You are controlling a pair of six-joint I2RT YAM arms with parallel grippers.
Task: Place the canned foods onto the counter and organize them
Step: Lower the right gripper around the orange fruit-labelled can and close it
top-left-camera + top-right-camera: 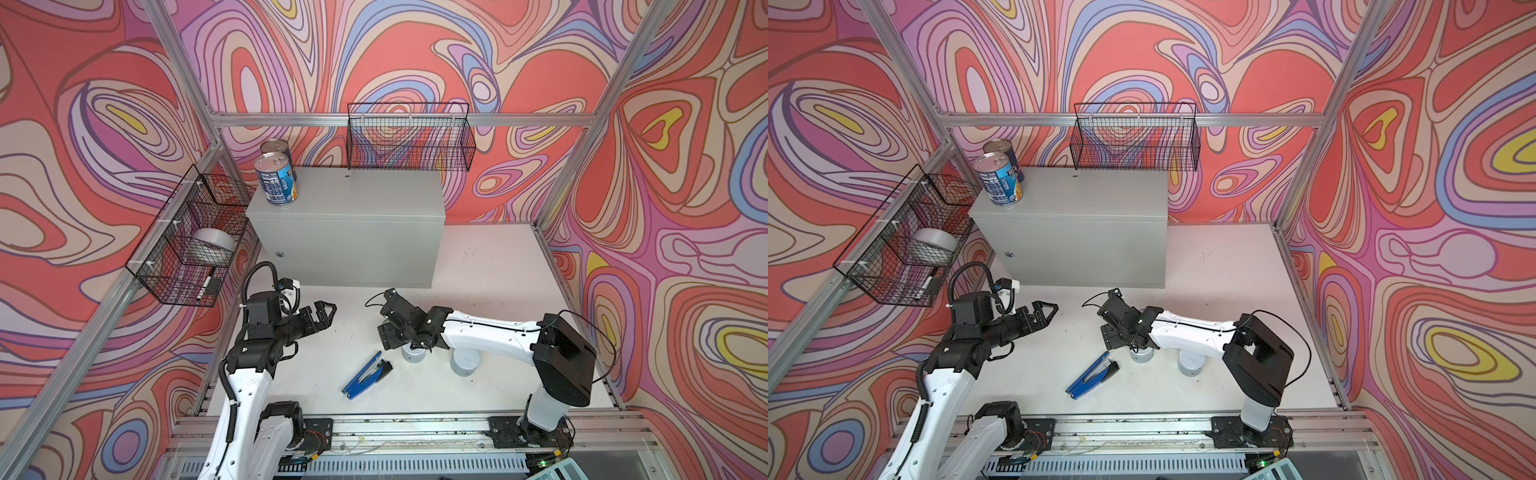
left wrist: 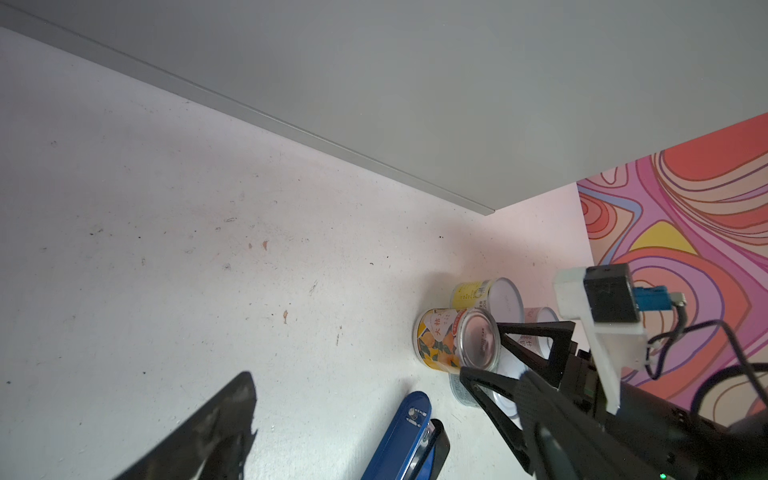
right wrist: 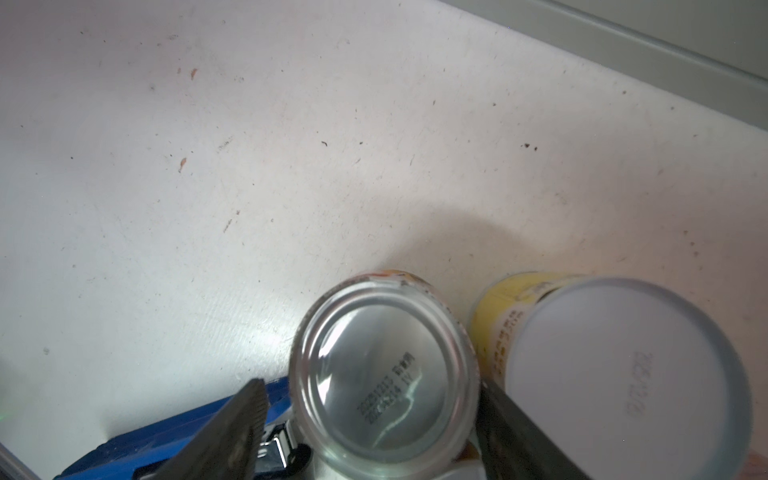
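Observation:
Two taller blue-labelled cans (image 1: 277, 176) (image 1: 1000, 178) stand at the left end of the grey counter (image 1: 353, 195) in both top views, one behind the other. On the table, a small yellow-orange can (image 2: 440, 345) with a silver top (image 3: 384, 374) stands among short white-lidded cans (image 2: 505, 297) (image 1: 465, 361). My right gripper (image 3: 374, 428) (image 1: 386, 336) hangs over it, jaws either side of the silver top, with a gap showing at one finger (image 3: 232, 428). My left gripper (image 1: 326, 316) (image 2: 386, 440) is open and holds nothing, in front of the counter.
A blue stapler (image 1: 368, 376) lies on the table just beside the cans. A black wire basket (image 1: 409, 137) hangs on the back wall above the counter. Another basket (image 1: 191, 237) on the left wall holds a white bowl.

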